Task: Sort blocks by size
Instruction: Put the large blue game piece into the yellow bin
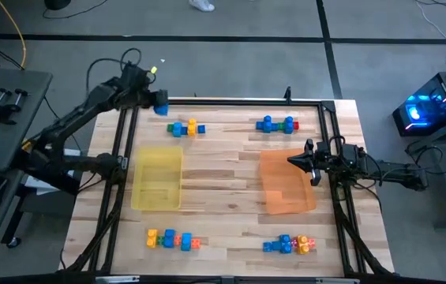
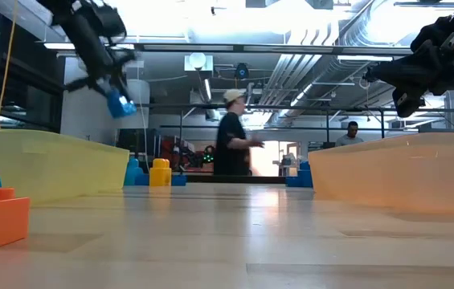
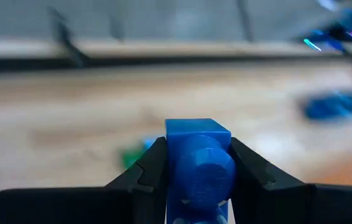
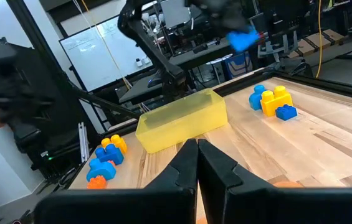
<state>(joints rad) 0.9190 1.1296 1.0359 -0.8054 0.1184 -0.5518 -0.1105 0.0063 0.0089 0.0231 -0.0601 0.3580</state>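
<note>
Left pincer is up off the surface, beyond the yellow tray at the far left corner, clamped on a blue block with a finger on each side. Right pincer hovers over the orange tray, fingers pressed together, carrying nothing. Four clusters of blocks lie around the yellow tray: one just beyond it, one on its near side, two farther over past the orange tray, far and near. A person stands in the room behind.
</note>
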